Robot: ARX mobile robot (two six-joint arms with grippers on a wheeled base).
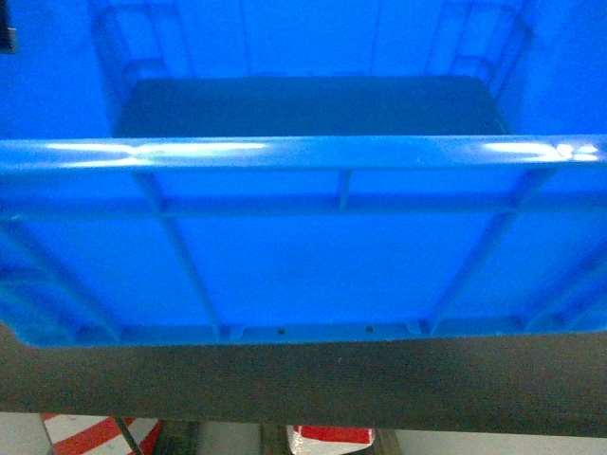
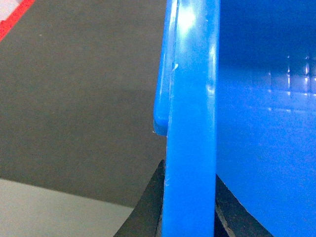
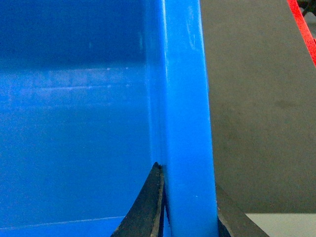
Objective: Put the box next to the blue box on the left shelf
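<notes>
Gleaming ribbed blue plastic box (image 1: pixel 313 256)

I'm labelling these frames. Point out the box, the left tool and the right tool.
box (image 1: pixel 303 152), head view, near rim.
left tool (image 2: pixel 190 212), left wrist view, clamped on rim.
right tool (image 3: pixel 190 207), right wrist view, clamped on rim.

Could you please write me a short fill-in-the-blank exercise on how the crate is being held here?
1. The left end effector and right end effector each clamp the crate's ____.
2. The colour of the crate is ____.
3. In each wrist view, one finger sits inside the crate and the other sits ____ it.
4. The floor seen under the crate is dark ____.

Missing words: rim; blue; outside; grey
</notes>
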